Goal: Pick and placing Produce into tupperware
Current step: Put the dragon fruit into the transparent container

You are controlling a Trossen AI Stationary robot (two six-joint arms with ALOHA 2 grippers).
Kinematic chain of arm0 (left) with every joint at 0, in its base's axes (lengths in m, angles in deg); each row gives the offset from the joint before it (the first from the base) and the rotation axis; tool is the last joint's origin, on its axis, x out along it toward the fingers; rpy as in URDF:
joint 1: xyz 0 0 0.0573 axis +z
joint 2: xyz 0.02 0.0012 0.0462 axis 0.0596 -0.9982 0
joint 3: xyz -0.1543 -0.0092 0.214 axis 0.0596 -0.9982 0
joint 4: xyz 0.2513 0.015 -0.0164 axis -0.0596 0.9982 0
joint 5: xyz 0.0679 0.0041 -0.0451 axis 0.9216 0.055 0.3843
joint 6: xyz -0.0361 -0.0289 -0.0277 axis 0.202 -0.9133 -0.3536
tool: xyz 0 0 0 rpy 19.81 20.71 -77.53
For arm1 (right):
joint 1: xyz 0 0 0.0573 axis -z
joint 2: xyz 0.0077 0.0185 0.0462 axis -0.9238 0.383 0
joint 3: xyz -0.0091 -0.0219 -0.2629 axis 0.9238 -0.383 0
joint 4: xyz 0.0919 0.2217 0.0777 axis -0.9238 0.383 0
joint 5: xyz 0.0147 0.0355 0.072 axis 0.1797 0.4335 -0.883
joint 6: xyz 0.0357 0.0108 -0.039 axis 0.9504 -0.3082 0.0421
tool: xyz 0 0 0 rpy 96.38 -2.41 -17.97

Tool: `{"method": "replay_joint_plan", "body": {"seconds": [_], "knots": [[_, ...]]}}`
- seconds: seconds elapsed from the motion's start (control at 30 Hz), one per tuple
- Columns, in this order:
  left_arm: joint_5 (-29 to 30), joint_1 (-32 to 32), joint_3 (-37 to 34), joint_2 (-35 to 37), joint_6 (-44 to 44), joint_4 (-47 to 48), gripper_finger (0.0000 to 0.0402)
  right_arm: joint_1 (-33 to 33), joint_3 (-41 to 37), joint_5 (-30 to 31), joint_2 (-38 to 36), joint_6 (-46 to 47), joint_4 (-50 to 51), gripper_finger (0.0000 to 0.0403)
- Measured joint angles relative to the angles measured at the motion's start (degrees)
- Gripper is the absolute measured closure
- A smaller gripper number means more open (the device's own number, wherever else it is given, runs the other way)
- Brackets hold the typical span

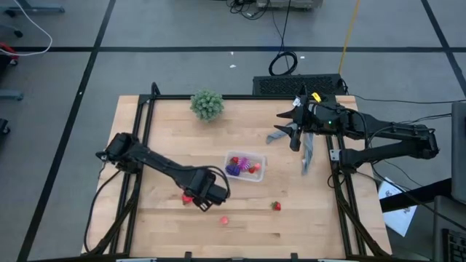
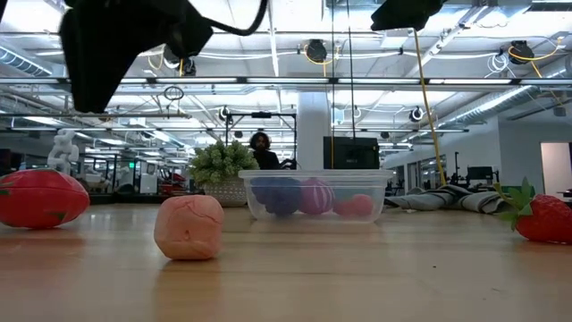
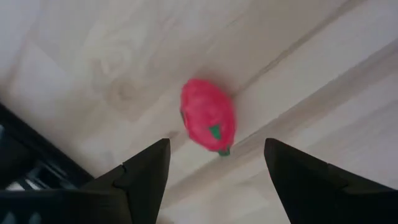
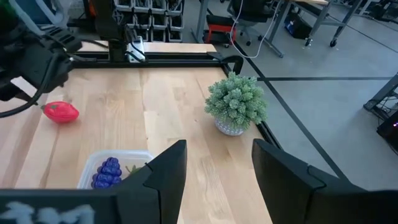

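- From above, I am hanging my left gripper over a red dragon fruit near the table's left front; the tupperware is sitting mid-table holding purple grapes.
- At table level, a pink fruit is lying in front.
- My left wrist is showing parted, empty fingers flanking the dragon fruit.
- My right gripper is waiting open above the table's right rear.

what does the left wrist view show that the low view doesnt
Only the left wrist view: the gap between the left gripper's open fingers, above the red dragon fruit. Only the low view: the tupperware holding fruit, the pink fruit, a strawberry, the green plant. Both share the wooden table and that same red dragon fruit.
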Motion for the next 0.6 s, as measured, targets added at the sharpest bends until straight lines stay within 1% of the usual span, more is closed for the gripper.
{"method": "replay_joint_plan", "body": {"seconds": [0.13,0.27,0.4,0.6], "knots": [[-0.9,-1.0,-2.2,0.0,-6.1,-4.8,0.0133,0.0,0.0,0.0,0.0,0.0,0.0,0.0229],[-4.5,-1.1,-5.8,0.0,-9.8,-10.0,0.0133,0.0,0.0,0.0,0.0,0.1,0.1,0.0229],[-6.2,-1.0,-9.1,0.0,-12.5,-9.8,0.0133,0.0,0.0,0.0,0.0,0.1,0.5,0.0229],[-5.5,-1.1,-11.1,0.0,-12.5,-9.9,0.0133,0.0,0.0,0.0,0.0,0.1,0.8,0.0229]]}}
